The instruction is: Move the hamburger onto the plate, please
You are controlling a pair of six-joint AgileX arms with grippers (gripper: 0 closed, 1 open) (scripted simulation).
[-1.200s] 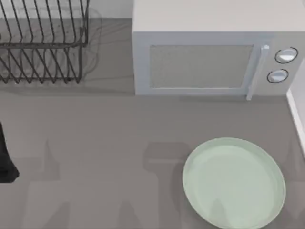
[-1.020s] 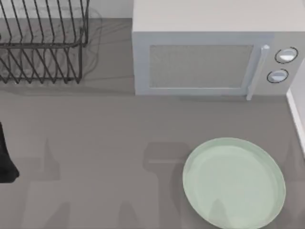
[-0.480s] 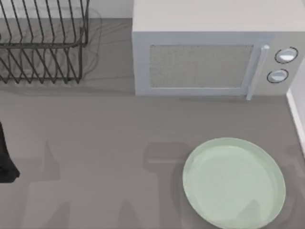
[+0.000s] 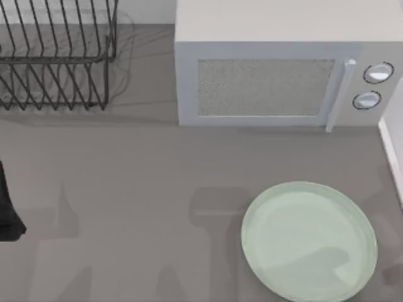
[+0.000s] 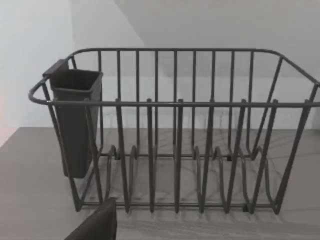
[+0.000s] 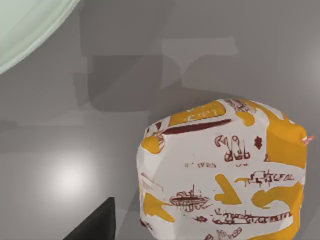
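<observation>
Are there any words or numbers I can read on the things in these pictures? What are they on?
hamburger wrapper: dark red squiggles and drawings among orange patches, look like writing, too blurred to read.
microwave: two round knobs, no label or number to read.
plate: no text.
dish rack with its dark cup: no text.
So there are no words or numbers that can really be read.

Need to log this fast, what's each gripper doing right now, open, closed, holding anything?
Left gripper: cannot be told; it faces the dish rack.
Right gripper: cannot be told; it is close above the hamburger.
</observation>
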